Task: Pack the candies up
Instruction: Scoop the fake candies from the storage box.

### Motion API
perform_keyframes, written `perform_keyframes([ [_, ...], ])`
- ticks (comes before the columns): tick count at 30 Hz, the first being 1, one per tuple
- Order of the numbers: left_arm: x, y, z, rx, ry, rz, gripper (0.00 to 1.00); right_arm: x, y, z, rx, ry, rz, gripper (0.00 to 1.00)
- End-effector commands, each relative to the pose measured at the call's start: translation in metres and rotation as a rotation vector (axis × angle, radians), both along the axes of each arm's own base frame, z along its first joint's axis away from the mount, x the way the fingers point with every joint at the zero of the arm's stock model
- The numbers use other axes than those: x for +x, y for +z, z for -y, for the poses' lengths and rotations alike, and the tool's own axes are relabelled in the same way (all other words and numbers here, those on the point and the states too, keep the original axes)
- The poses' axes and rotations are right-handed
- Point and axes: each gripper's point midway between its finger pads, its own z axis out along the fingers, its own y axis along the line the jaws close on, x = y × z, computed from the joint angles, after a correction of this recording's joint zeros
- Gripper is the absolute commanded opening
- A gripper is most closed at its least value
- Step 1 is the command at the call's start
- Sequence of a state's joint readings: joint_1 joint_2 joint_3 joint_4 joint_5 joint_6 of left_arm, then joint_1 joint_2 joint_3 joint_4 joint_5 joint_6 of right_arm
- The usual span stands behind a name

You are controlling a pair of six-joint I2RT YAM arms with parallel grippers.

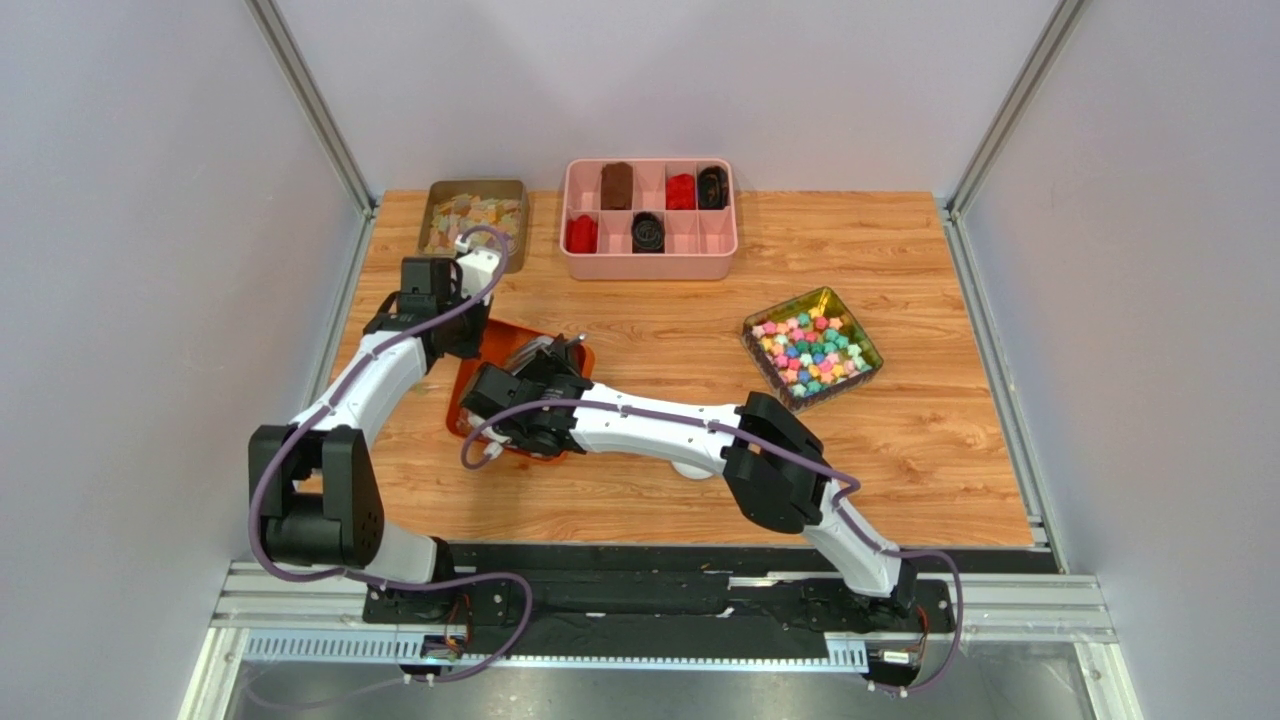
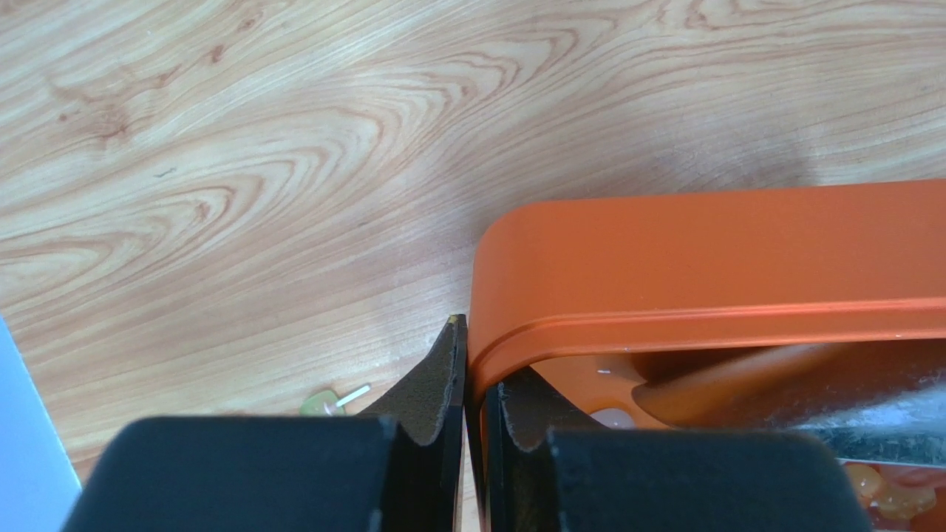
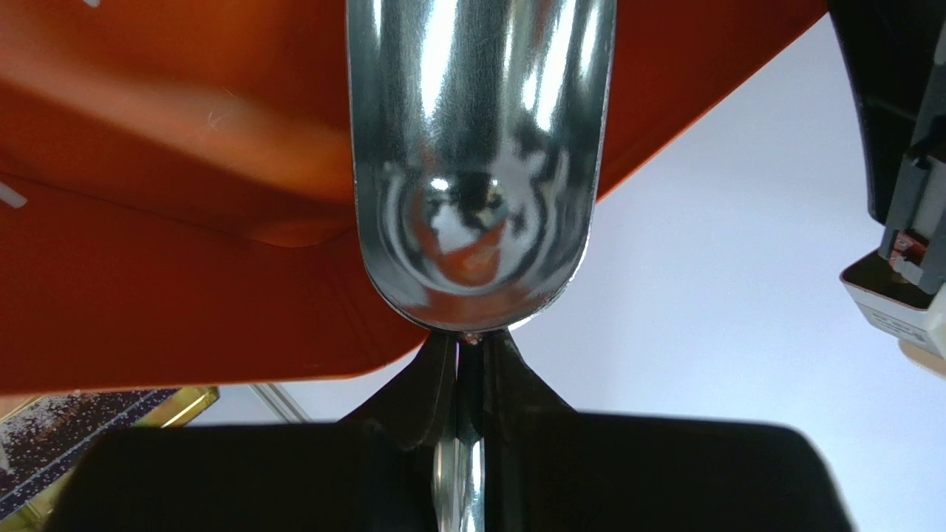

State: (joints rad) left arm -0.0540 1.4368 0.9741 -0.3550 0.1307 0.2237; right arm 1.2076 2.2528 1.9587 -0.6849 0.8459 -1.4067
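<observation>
**Left wrist camera showing a claw pinching the tray while the other is holding a scoop**

Seen from the left wrist, the left claw (image 2: 469,366) is gripping the rounded corner of the orange tray (image 2: 711,266). One finger is pressing the outside of the wall and the other is sitting inside it, with only the wall between them. The tray is being held above the wooden table (image 2: 278,166). Inside the tray, at the lower right of this view, a few small candies (image 2: 888,488) are lying under the edge of a shiny metal scoop. They are looking pale and orange-tinted, and they are too blurred to show their wrappers. A small greenish piece with a white tail (image 2: 324,401) is lying on the table just beside the left claw, outside the tray.

From the right wrist, the right claw (image 3: 469,355) is clamping tight on the thin handle of the scoop (image 3: 477,166). The bowl of the scoop is pointing away from the camera and reflecting the orange of the tray behind it.

From the top camera, both arms are meeting at the tray over the left half of the table. A tin of pale pieces (image 1: 475,186) is sitting at the far left. A pink divided box (image 1: 649,270) with red, black and brown items is standing next to it. A tin of bright blocky sweets (image 1: 839,383) is sitting well apart on the right.
</observation>
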Motion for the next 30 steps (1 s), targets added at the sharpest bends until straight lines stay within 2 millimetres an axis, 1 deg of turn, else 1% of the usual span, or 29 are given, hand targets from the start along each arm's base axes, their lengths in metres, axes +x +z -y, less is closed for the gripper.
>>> perform_keyframes([
  [1, 0.003, 0.005, 0.009, -0.023, -0.02, -0.01, 0.0, 0.006, 0.022, 0.007, -0.048, -0.021, 0.095, 0.0],
  [2, 0.002, -0.002, 0.006, -0.008, -0.007, -0.037, 0.0, 0.005, 0.022, 0.009, -0.063, -0.015, 0.091, 0.0],
  [3, 0.003, -0.002, 0.005, -0.004, -0.002, -0.04, 0.0, 0.005, 0.024, 0.01, -0.067, -0.012, 0.092, 0.0],
  [8, 0.002, -0.014, 0.001, 0.01, 0.022, -0.076, 0.0, -0.003, 0.017, 0.019, -0.178, 0.021, 0.067, 0.0],
  [12, 0.002, -0.017, 0.001, 0.005, 0.027, -0.091, 0.0, -0.01, 0.014, 0.023, -0.238, 0.039, 0.039, 0.0],
  [16, 0.002, -0.017, 0.004, -0.011, 0.024, -0.09, 0.0, -0.016, 0.002, 0.021, -0.277, 0.05, 0.01, 0.0],
  [18, 0.002, -0.017, 0.005, -0.013, 0.02, -0.091, 0.0, -0.021, -0.008, 0.017, -0.267, 0.056, -0.039, 0.0],
  [19, 0.002, -0.017, 0.005, -0.015, 0.02, -0.092, 0.0, -0.026, -0.013, 0.02, -0.302, 0.062, -0.069, 0.0],
  [20, 0.001, -0.018, 0.005, -0.016, 0.019, -0.095, 0.0, -0.029, -0.02, 0.019, -0.308, 0.062, -0.095, 0.0],
  [21, 0.001, -0.018, 0.005, -0.016, 0.019, -0.095, 0.0, -0.033, -0.018, 0.013, -0.263, 0.058, -0.121, 0.0],
  [22, 0.001, -0.019, 0.006, -0.017, 0.018, -0.098, 0.0, -0.037, -0.021, 0.018, -0.298, 0.053, -0.151, 0.0],
  [23, 0.001, -0.019, 0.005, -0.018, 0.023, -0.099, 0.0, -0.039, -0.03, 0.015, -0.307, 0.05, -0.171, 0.0],
  [24, 0.001, -0.02, 0.005, -0.016, 0.021, -0.098, 0.0, -0.042, -0.027, 0.009, -0.273, 0.049, -0.183, 0.0],
  [26, 0.001, -0.02, 0.006, -0.018, 0.021, -0.1, 0.0, -0.046, -0.033, 0.008, -0.285, 0.053, -0.212, 0.0],
  [27, 0.001, -0.02, 0.006, -0.02, 0.021, -0.099, 0.0, -0.049, -0.036, 0.003, -0.273, 0.06, -0.22, 0.0],
  [30, 0.0, -0.021, 0.006, -0.019, 0.022, -0.1, 0.0, -0.055, -0.048, -0.003, -0.277, 0.071, -0.24, 0.0],
])
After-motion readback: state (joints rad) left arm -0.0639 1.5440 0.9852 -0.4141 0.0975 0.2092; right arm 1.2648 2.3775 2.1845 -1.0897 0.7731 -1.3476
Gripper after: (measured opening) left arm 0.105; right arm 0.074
